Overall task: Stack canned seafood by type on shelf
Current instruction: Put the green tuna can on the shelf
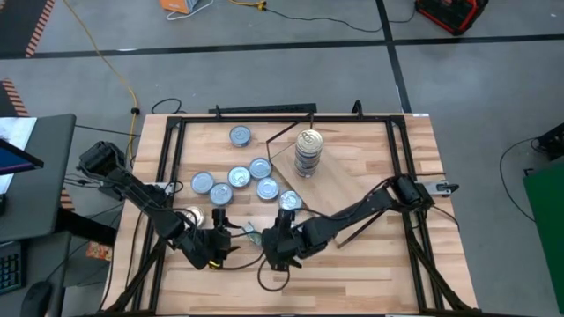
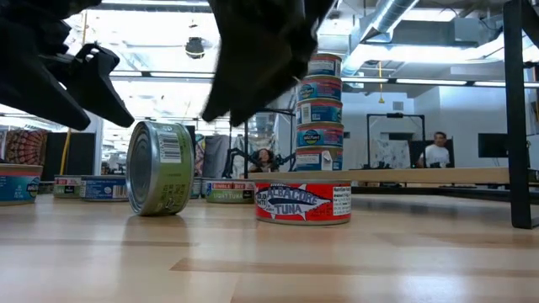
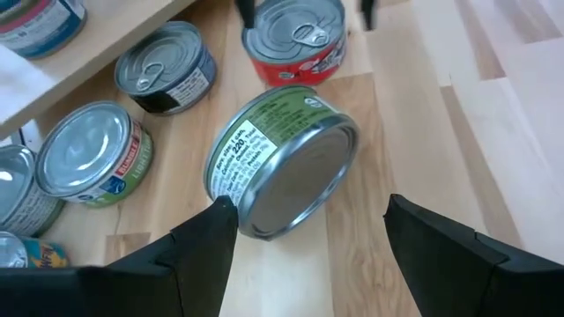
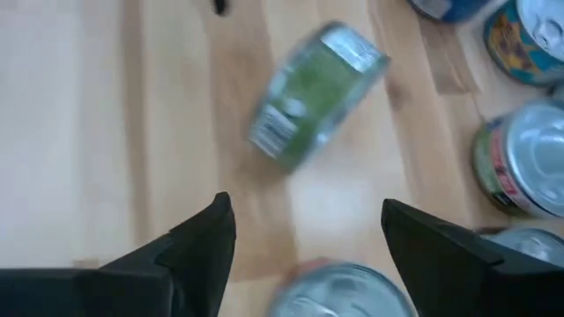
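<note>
A green-labelled tin [image 3: 280, 158] stands on its curved side on the tabletop, flat faces upright, just ahead of my open left gripper [image 3: 308, 204]. Next to it a red tuna tin [image 2: 303, 202] sits flat, directly below my open right gripper [image 4: 306, 204], which hangs above it with nothing between its fingers. A tall stack of tins [image 1: 307, 150] stands on the light-wood shelf [image 1: 352, 176]. Several loose tins [image 1: 239, 176] sit flat on the table to the left of the shelf. My left gripper has one fingertip [image 3: 220, 214] right at the lower rim [image 3: 251, 231] of the green tin's bare silver face. I cannot tell whether it touches. The other finger stands well clear of the tin.
The dark metal frame [image 1: 172, 150] borders the work area on all sides. A single tin [image 1: 240, 135] sits alone near the far edge. The tabletop near the front edge [image 1: 352, 273] is bare wood. People show in the room beyond the table.
</note>
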Controlling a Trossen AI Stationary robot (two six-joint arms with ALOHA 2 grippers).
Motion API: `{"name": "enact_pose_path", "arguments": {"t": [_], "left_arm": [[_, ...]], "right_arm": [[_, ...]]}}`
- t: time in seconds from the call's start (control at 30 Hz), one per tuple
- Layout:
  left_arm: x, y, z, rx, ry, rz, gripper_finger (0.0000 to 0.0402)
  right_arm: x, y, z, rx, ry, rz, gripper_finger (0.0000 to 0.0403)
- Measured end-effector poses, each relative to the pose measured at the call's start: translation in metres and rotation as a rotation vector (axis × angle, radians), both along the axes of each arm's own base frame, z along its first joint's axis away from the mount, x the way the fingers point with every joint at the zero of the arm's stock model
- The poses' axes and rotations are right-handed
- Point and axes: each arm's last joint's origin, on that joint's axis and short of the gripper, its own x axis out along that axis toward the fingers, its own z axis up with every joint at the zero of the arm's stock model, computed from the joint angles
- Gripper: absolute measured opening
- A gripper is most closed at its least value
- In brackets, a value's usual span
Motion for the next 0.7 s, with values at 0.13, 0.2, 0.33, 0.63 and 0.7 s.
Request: {"name": "enact_pose_path", "arguments": {"t": [0.13,0.2,0.33,0.63,0.7], "left_arm": [[0.001,-0.002,0.006,0.028,-0.008,-0.033,0.0277],[0.006,-0.002,0.015,0.019,-0.002,-0.031,0.0277],[0.016,0.004,0.030,0.017,0.059,-0.047,0.0277],[0.024,0.008,0.038,0.103,0.091,-0.148,0.0277],[0.027,0.011,0.038,0.087,0.098,-0.153,0.0277]], "right_arm": [[-0.004,0.007,0.000,-0.015,0.003,0.012,0.0313],[-0.005,0.006,-0.001,-0.037,0.017,0.003,0.0313],[-0.007,0.001,0.002,-0.044,0.029,-0.008,0.0313],[-0.013,-0.013,0.003,-0.118,0.068,-0.034,0.0313],[-0.019,-0.018,0.008,-0.118,0.047,-0.033,0.0313]]}}
